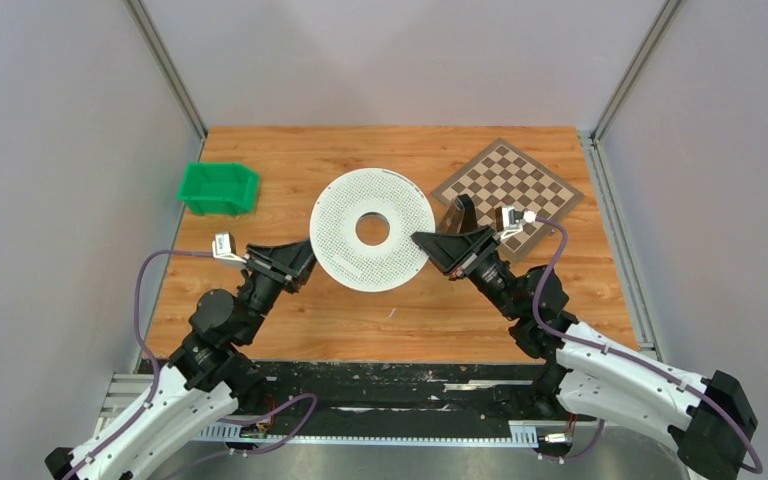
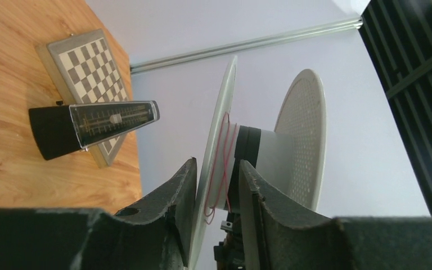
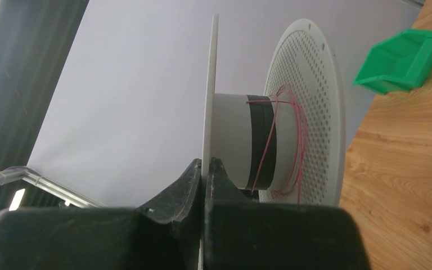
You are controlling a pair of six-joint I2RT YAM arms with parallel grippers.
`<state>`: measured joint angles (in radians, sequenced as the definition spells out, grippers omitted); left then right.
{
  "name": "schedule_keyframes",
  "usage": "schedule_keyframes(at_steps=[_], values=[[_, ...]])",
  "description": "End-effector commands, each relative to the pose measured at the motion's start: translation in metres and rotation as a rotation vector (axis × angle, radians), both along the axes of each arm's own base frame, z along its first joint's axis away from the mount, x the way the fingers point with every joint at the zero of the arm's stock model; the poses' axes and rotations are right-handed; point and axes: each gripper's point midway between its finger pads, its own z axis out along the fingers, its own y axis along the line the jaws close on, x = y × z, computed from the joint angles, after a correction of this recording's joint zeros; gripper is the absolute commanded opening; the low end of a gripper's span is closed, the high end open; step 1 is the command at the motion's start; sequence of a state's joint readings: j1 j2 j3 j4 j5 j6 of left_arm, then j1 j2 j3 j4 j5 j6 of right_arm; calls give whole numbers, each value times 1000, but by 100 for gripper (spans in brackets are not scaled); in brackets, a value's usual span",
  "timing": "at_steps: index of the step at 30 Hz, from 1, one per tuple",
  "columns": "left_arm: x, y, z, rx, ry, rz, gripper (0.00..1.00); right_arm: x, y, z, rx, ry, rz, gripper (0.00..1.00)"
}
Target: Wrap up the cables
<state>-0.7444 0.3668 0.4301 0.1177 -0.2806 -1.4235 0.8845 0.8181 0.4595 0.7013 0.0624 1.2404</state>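
The grey-white spool is held in the air above mid-table between both grippers. A thin red wire is looped loosely round its hub and hangs slack by one flange; it also shows in the right wrist view. It does not show in the top view. My left gripper is open, its jaws astride the edge of one flange: one finger is against the flange, the other stands apart. My right gripper is shut on the edge of the other, thin flange.
A green bin stands at the back left, also in the right wrist view. A chessboard lies at the back right, with a black metronome-shaped object at its near edge, close to my right gripper.
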Motion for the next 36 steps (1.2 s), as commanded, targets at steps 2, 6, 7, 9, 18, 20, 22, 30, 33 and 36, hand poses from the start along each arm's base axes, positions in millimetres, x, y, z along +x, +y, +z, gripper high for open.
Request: schedule_keyframes(at_steps=[2, 6, 7, 9, 18, 20, 22, 30, 33, 36], values=[[-7, 23, -1, -87, 31, 59, 44, 18, -10, 43, 94, -33, -72, 0], [-7, 49, -22, -39, 102, 163, 47, 25, -5, 44, 87, -24, -80, 0], [-9, 59, -24, -14, 116, 205, 47, 27, -3, 42, 81, -18, -83, 0], [-11, 75, -26, 37, 126, 267, 48, 32, 1, 36, 66, -5, -88, 0], [-19, 125, -25, 282, 80, 466, 49, 63, 40, 5, -8, 72, -72, 0], [-19, 134, -22, 373, 45, 508, 54, 75, 51, -11, -59, 87, -87, 0], [-21, 137, -9, 483, -41, 521, 64, 86, 62, -27, -113, 89, -104, 0], [-21, 140, -3, 988, -204, 494, 100, 120, 103, -61, -147, 51, -67, 0], [-12, 133, -23, 1107, -202, 465, 100, 136, 116, -78, -167, 62, -62, 0], [-9, 122, -32, 1165, -262, 422, 100, 150, 134, -96, -179, 72, -5, 0]])
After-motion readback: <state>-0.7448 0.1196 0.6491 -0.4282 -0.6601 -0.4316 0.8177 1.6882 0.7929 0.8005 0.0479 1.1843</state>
